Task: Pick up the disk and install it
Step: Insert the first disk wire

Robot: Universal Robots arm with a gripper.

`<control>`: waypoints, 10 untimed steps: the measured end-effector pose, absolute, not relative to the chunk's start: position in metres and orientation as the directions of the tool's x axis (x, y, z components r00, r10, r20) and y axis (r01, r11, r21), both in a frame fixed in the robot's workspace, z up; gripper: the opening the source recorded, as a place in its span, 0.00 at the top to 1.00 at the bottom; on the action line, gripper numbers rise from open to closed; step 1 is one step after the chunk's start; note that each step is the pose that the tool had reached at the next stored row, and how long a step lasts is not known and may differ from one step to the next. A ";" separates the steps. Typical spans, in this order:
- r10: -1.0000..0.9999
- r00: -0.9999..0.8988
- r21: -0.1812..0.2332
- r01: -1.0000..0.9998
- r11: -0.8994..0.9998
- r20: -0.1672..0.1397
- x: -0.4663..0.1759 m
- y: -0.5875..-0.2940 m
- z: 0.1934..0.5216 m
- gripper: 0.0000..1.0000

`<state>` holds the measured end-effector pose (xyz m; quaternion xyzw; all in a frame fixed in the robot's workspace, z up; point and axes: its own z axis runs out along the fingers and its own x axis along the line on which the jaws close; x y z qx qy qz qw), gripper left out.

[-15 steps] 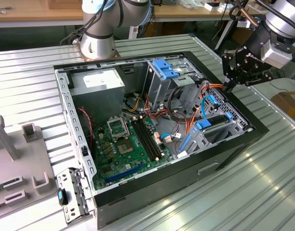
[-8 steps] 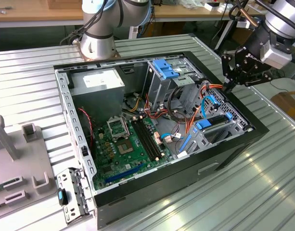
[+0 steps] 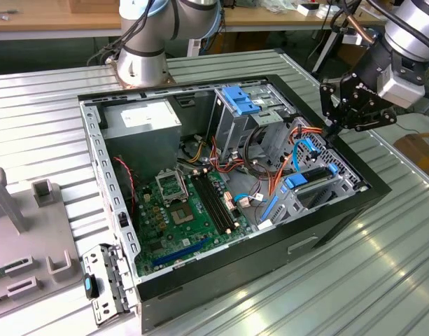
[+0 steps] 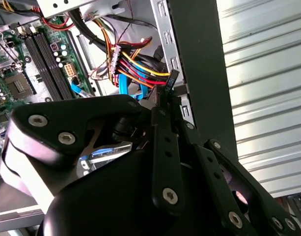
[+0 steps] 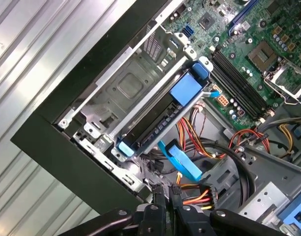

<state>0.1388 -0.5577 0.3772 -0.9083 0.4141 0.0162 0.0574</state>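
The disk (image 3: 311, 180) sits edge-on in the lower drive bay of the open computer case (image 3: 319, 241), at the corner nearest the exterior view's right. Its blue carrier (image 5: 187, 91) frames a dark metal side (image 5: 155, 125), with blue tabs at both ends. My black gripper (image 3: 332, 129) hovers just above the case's rim, a short way past the disk, over a bundle of coloured cables (image 4: 135, 66). Its fingertips (image 5: 166, 199) seem to be closed on something thin, and the closed tip (image 4: 169, 86) points down at the cables beside the case wall.
A grey power-supply box (image 3: 148, 119) lies at the back of the case, with the green motherboard (image 3: 186, 210) in front of it. A blue latch (image 3: 238, 101) tops the tall drive cage. The arm's base (image 3: 141, 63) stands behind the case, a grey fixture (image 3: 25, 238) to its left.
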 end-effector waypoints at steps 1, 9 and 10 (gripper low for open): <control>-0.750 0.657 -0.092 -0.754 -0.650 -0.076 0.137 -0.559 0.377 0.84; -0.750 0.658 -0.103 -0.753 -0.650 -0.066 0.118 -0.568 0.377 0.84; -0.750 0.658 -0.104 -0.752 -0.650 -0.066 0.117 -0.569 0.377 0.84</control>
